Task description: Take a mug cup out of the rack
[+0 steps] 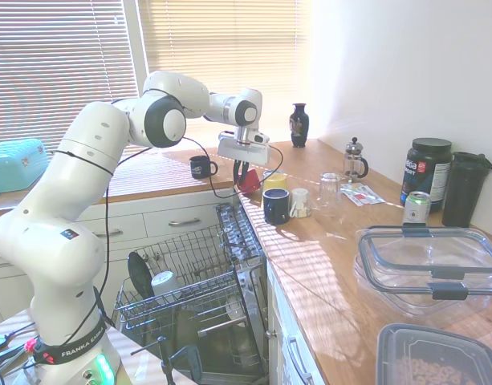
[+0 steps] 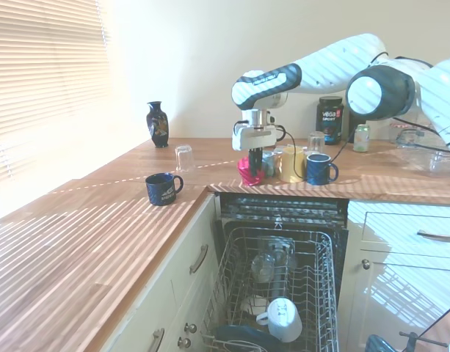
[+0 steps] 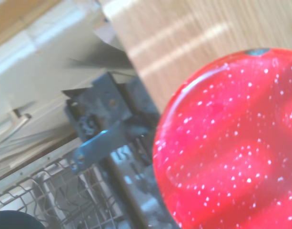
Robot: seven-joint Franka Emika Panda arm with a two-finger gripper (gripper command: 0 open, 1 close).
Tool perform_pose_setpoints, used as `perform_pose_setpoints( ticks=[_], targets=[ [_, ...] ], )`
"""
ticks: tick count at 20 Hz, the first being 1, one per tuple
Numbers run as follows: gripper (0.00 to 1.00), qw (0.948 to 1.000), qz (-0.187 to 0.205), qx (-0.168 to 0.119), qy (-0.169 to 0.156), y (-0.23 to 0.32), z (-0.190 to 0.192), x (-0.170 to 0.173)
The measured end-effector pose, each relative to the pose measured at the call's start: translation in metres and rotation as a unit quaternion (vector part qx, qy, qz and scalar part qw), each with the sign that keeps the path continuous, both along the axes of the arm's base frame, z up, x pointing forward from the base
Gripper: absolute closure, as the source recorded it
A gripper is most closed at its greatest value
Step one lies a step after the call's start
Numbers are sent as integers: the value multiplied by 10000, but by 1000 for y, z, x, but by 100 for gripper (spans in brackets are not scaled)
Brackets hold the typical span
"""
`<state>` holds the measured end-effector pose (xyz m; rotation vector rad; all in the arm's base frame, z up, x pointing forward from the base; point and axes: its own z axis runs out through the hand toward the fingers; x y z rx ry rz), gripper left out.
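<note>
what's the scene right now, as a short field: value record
red mug: on the wooden counter by its edge, above the open dishwasher, out of the rack
gripper: right above the red mug, at its top; open or shut not clear
rack: pulled out, holding a white mug and glassware
nearby on counter: navy mug, yellow mug, upturned glass, dark vase

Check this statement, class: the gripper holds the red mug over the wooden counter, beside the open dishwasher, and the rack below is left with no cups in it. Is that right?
Not quite. The rack is not without cups: the second exterior view shows a white mug lying in it. The rest stands: the gripper holds the red mug over the wooden counter by the open dishwasher.
</note>
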<state>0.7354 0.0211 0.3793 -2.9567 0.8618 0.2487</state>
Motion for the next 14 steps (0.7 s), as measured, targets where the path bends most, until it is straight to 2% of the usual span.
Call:
perform_pose_setpoints(
  ticks=[2, 3, 8, 14],
  targets=[
    [100, 10000, -47, 8, 36, -8, -2, 2],
    [0, 10000, -72, 18, 59, -12, -4, 3],
    [0, 9998, -161, 29, 106, -24, -6, 8],
    [0, 9989, -467, -60, 38, -29, 0, 12]
  ],
)
